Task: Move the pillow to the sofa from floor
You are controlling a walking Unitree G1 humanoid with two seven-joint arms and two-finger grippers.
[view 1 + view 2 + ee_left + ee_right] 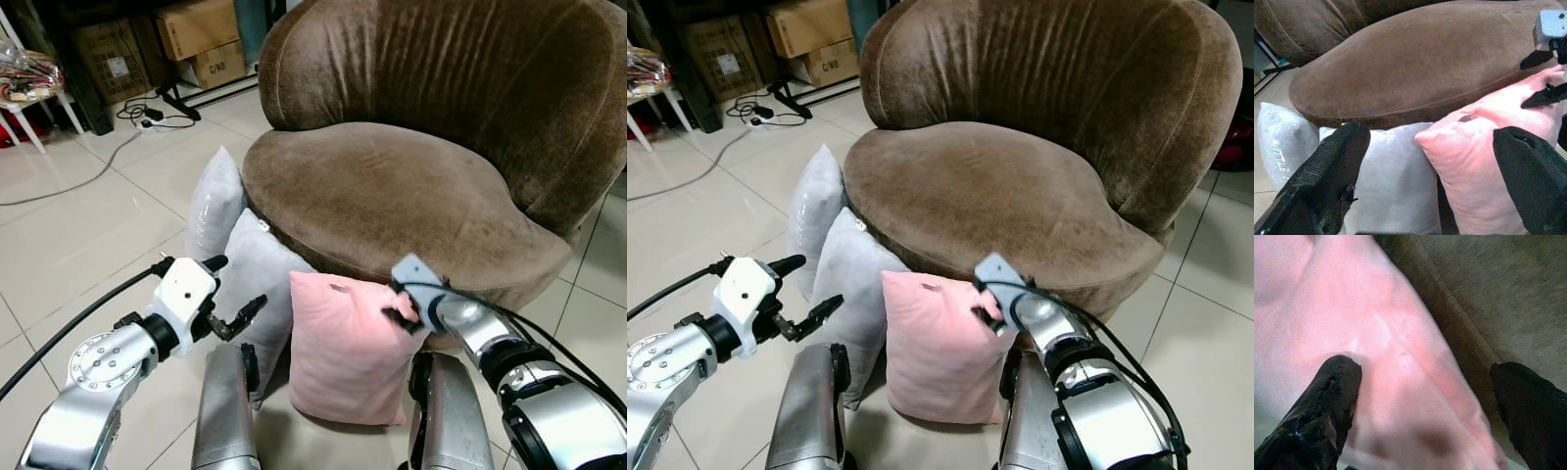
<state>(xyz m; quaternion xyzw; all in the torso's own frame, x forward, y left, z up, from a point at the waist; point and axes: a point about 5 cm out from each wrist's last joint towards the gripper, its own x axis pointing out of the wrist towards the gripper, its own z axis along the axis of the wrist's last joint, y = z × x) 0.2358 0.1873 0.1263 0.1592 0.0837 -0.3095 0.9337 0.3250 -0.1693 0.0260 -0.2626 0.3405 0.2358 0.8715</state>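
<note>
A pink pillow [338,357] stands upright on the tiled floor, leaning against the front of the brown round sofa [392,196]. My right gripper [404,313] is at the pillow's upper right corner. In the right wrist view it is open, with one finger [1327,401] pressing on the pink fabric and the other beside the sofa's edge, so the pillow's edge lies between them. My left gripper [240,282] hangs open to the left of the pink pillow, in front of a grey pillow [257,284], touching nothing.
A second, lighter grey pillow [216,201] leans on the sofa's left side. Cardboard boxes [201,39], a power strip with cables [157,116] and a small white table [29,83] stand at the back left. Open tiled floor [78,235] lies to the left.
</note>
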